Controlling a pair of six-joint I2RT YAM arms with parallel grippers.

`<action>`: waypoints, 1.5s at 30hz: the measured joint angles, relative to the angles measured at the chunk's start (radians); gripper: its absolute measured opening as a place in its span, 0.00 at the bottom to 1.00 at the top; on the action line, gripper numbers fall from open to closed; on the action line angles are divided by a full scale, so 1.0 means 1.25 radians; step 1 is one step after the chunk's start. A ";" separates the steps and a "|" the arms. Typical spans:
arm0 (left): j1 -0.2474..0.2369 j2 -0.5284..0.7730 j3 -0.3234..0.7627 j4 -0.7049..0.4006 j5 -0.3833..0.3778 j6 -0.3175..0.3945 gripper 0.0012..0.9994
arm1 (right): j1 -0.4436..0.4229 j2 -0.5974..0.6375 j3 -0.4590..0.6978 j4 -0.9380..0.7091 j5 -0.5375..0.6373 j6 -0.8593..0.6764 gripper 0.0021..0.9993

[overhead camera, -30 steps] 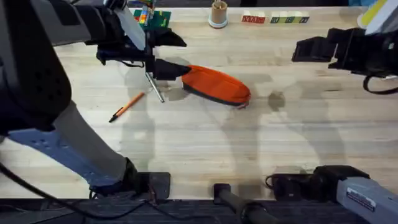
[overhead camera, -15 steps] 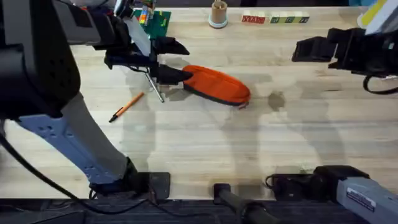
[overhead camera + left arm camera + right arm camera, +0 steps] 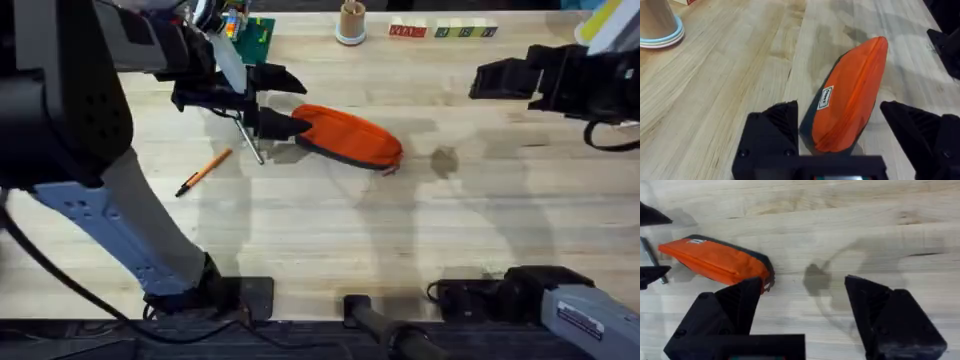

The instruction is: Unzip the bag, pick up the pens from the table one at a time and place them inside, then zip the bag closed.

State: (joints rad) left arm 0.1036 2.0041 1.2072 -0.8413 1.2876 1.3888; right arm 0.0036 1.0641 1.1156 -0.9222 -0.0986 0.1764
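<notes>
Now: left gripper closes in on the bag's end

Across the worktop (image 3: 330, 230), the left arm has edged further right since a second ago. Its left gripper (image 3: 840, 127) is spread wide, one finger on each side of the bag's near end, holding nothing. The right gripper (image 3: 802, 300) hangs wide open and empty, unmoved at the far right. The bag (image 3: 347, 135) lies unshifted mid-worktop. The grey pen (image 3: 250, 141) rests just left of it; the orange pen (image 3: 204, 171) lies further left.
</notes>
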 joint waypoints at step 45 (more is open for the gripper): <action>-0.005 0.000 0.000 -0.003 -0.001 0.003 0.04 | 0.000 0.000 0.000 -0.117 -0.042 0.009 1.00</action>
State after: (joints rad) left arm 0.0978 2.0037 1.2076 -0.8448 1.2861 1.3930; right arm 0.0036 1.0641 1.1160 -1.0685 -0.1509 0.1874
